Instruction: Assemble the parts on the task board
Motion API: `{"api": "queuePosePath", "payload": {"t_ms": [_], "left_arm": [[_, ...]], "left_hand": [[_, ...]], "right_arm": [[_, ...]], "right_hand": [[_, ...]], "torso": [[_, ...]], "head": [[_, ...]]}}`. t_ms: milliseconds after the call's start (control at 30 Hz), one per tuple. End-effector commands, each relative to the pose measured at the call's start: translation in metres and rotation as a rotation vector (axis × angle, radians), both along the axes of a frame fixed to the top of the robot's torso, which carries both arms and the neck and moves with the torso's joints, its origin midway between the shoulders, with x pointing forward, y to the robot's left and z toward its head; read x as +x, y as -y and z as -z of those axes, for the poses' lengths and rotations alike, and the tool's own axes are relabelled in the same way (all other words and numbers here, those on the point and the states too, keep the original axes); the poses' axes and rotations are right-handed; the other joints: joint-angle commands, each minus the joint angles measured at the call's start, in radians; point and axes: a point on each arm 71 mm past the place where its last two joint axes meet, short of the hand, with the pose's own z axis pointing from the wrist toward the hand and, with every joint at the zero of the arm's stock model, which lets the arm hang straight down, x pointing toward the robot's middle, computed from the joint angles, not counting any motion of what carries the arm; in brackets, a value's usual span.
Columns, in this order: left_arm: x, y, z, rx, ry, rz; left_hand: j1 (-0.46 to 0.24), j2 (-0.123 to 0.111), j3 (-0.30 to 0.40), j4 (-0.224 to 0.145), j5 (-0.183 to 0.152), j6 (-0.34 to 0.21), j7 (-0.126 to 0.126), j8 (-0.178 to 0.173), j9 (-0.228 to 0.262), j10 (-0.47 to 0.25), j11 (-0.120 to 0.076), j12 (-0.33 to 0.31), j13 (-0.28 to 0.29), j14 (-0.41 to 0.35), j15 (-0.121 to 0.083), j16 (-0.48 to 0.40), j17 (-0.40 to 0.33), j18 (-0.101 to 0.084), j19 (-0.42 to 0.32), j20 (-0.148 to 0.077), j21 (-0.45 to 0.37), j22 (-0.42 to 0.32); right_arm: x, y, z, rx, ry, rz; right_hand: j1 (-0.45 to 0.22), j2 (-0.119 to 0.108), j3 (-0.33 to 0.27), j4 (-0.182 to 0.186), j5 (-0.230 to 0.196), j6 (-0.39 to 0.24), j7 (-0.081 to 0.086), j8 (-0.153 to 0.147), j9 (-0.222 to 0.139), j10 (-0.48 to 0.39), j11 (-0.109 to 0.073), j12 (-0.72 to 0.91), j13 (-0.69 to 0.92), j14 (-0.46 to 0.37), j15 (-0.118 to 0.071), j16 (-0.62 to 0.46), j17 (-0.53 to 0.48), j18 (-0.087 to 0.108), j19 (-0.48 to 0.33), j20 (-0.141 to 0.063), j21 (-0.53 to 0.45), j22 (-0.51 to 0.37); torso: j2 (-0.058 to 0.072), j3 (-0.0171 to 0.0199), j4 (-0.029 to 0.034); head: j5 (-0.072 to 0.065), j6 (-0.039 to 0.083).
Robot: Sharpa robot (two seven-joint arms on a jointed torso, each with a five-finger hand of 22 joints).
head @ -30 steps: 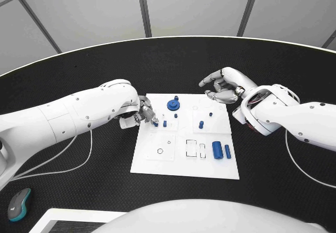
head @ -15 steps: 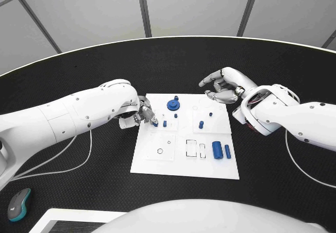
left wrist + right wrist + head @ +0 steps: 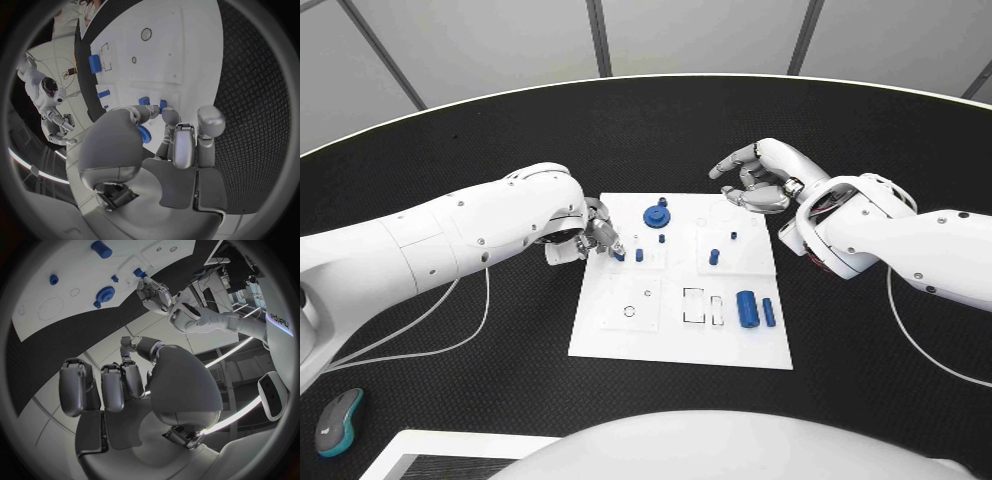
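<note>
White and flat, the rectangular task board (image 3: 678,325) lies in the middle of the black textured counter (image 3: 488,140). From the head view, the silver left hand (image 3: 596,235) sits at the board's left edge, its fingertips down on a small blue peg (image 3: 619,254) standing there, with a second small blue peg (image 3: 639,255) just beside it. A round blue gear-like part (image 3: 656,216) sits near the board's far edge, two blue cylinders (image 3: 756,306) lie side by side toward the right, and a further blue peg (image 3: 714,257) stands between. The silver right hand (image 3: 759,178) hovers off the board's far right corner, fingers curled in, holding nothing.

From the left wrist view, the left hand (image 3: 164,135) pinches the small blue peg (image 3: 162,104) between fingertips at the board's (image 3: 187,45) edge.

From the right wrist view, the right hand (image 3: 125,385) shows curled fingers with nothing in them, well apart from the board (image 3: 75,295).
</note>
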Motion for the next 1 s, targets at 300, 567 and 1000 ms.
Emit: {"api": "queuePosePath", "payload": {"t_ms": [300, 567, 1000], "left_arm": [[-0.0008, 0.0034, 0.0015, 0.01, -0.022, 0.022], [0.0013, 0.0048, 0.002, 0.012, -0.011, 0.007], [0.0039, 0.0076, 0.0025, 0.016, -0.008, 0.003]], "left_hand": [[-0.008, 0.003, 0.149, -0.153, 0.023, 0.007, -0.008, 0.007, 0.018, 0.02, -0.003, 0.013, 0.022, 0.057, -0.007, 0.011, 0.076, -0.006, 0.01, 0.0, 0.011, 0.009], [-0.013, 0.004, 0.148, -0.152, 0.032, 0.008, -0.009, 0.01, 0.018, 0.024, -0.003, 0.015, 0.026, 0.057, -0.007, 0.011, 0.076, -0.006, 0.009, -0.001, 0.011, 0.009], [-0.016, 0.008, 0.149, -0.149, 0.032, 0.008, -0.009, 0.011, 0.019, 0.024, -0.003, 0.014, 0.023, 0.057, -0.007, 0.011, 0.076, -0.006, 0.009, -0.001, 0.011, 0.008]], "right_arm": [[-0.0002, 0.0001, 0.0, 0.0, -0.001, 0.0], [-0.0004, 0.0003, -0.0001, 0.0, -0.001, -0.001], [-0.0006, 0.0001, 0.0, -0.001, -0.003, -0.002]], "right_hand": [[-0.007, 0.001, -0.001, -0.001, 0.003, 0.002, 0.004, -0.004, -0.001, -0.002, 0.001, -0.001, 0.067, 0.075, 0.004, -0.001, 0.141, 0.011, 0.042, 0.007, -0.004, 0.141], [-0.006, 0.002, -0.002, -0.002, 0.003, 0.003, 0.004, -0.006, -0.002, -0.002, 0.002, -0.002, 0.067, 0.075, 0.004, -0.002, 0.14, 0.011, 0.042, 0.008, -0.005, 0.141], [-0.006, 0.002, -0.002, -0.002, 0.003, 0.003, 0.004, -0.006, -0.002, -0.002, 0.002, -0.002, 0.067, 0.075, 0.004, -0.002, 0.14, 0.011, 0.042, 0.008, -0.005, 0.141]], "torso": [[0.0, 0.0009, 0.0], [0.0, 0.0005, 0.0001], [0.001, 0.0003, 0.0002]], "head": [[-0.002, 0.0], [-0.003, 0.0], [-0.003, 0.0]]}}
